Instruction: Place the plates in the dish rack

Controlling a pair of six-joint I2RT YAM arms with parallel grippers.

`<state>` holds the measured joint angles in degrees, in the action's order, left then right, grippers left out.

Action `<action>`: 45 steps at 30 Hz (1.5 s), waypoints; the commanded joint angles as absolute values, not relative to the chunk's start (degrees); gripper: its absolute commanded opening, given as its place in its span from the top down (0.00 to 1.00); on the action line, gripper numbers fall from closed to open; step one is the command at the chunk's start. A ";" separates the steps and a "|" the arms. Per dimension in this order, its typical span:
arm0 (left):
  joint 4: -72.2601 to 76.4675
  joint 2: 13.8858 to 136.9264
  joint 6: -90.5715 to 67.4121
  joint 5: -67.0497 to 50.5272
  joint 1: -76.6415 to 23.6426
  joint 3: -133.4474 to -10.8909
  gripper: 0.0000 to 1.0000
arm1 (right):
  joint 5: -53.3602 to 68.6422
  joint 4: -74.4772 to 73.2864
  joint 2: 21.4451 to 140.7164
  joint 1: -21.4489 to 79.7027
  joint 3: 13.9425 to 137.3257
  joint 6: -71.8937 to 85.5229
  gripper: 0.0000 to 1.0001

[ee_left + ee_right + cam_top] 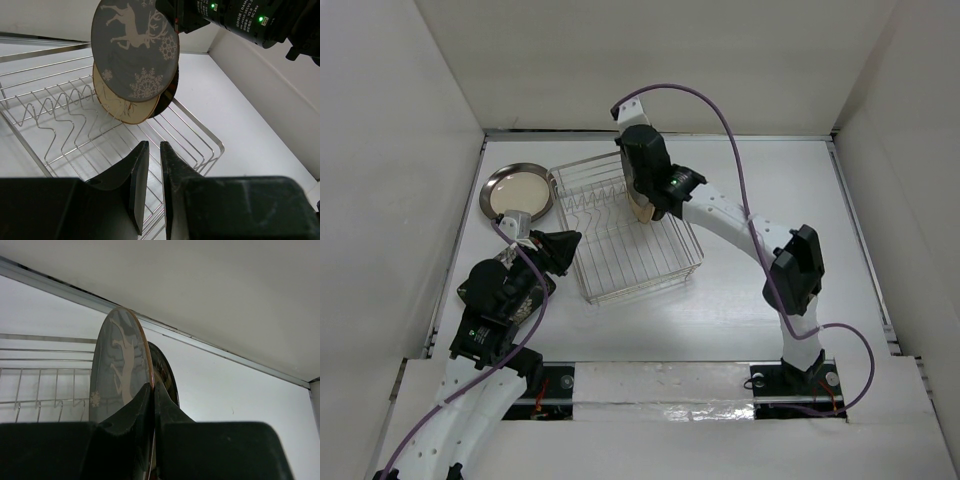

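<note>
The dish rack (pixel 625 228) is a silver wire basket in the middle of the table. My right gripper (pixel 646 197) hangs over its far right part, shut on the rim of a dark grey plate (pixel 135 50) with a white reindeer and snowflakes, held upright above the wire prongs (pixel 55 107). In the right wrist view the grey plate (pixel 117 370) sits between the fingers (pixel 142 405). A tan plate (pixel 120 109) and a dark plate (pixel 169 95) stand just behind it in the rack. A silver-rimmed cream plate (pixel 517 190) lies flat left of the rack. My left gripper (pixel 154 150) is slightly open and empty at the rack's near left side (pixel 560 250).
White walls enclose the table on the left, back and right. The right arm's wrist (pixel 240 17) hangs over the rack's far corner. The rack's left rim (pixel 210 145) lies just past my left fingertips.
</note>
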<state>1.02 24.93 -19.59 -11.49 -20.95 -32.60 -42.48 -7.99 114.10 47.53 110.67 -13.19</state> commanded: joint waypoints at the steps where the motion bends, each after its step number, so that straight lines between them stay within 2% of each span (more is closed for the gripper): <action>1: 3.52 25.14 -19.42 -11.51 -21.27 -34.28 0.87 | -45.35 3.08 112.85 48.43 111.36 -14.68 1.00; 17: 3.43 24.17 -19.42 -11.25 -21.27 -34.28 0.87 | -47.72 5.54 114.79 51.50 102.66 -10.03 1.00; 18: 3.43 24.00 -19.42 -10.99 -21.27 -34.36 0.87 | -48.07 5.45 114.26 51.50 102.31 -9.76 0.97; 20: 3.34 24.17 -19.34 -10.37 -21.27 -34.63 0.87 | -48.34 5.54 113.47 51.50 101.61 -9.23 0.83; 21: 3.34 24.26 -19.42 -10.55 -21.27 -34.54 0.87 | -48.51 5.89 113.03 51.50 101.43 -9.05 0.64; 24: 3.34 23.82 -19.51 -10.46 -21.27 -34.54 0.87 | -46.25 3.62 110.66 51.50 101.60 -7.13 0.42; 28: 3.08 23.82 -19.42 -8.70 -21.27 -34.89 0.86 | -42.11 0.54 106.36 51.50 101.34 -3.96 0.34; 32: 3.16 23.20 -19.34 -8.00 -21.27 -34.80 0.84 | -32.01 0.18 100.13 52.03 98.71 -0.45 0.33; 33: 3.08 23.20 -19.34 -7.13 -21.27 -34.98 0.84 | -30.51 0.26 99.32 52.73 97.83 -0.09 0.33; 35: 2.55 23.64 -19.42 -4.84 -21.27 -34.98 0.83 | -29.45 0.79 98.18 53.43 95.55 2.44 0.52; 36: 2.29 23.73 -19.60 -4.05 -21.27 -34.89 0.83 | -29.01 1.05 97.22 54.05 94.58 3.16 0.68; 37: 2.11 24.08 -19.95 -1.95 -21.27 -34.89 0.83 | -28.48 1.92 96.69 54.05 93.35 4.12 0.95; 38: 1.85 24.26 -21.00 -0.80 -21.27 -34.89 0.83 | -27.95 2.54 96.07 54.66 90.29 6.13 1.00; 42: 1.50 27.41 -24.95 3.60 -18.37 -35.59 0.83 | -25.23 6.15 91.86 54.67 80.72 9.75 1.00; 45: 1.58 32.58 -27.32 2.21 -15.74 -36.21 0.83 | -25.92 7.99 85.72 55.19 73.42 11.16 1.00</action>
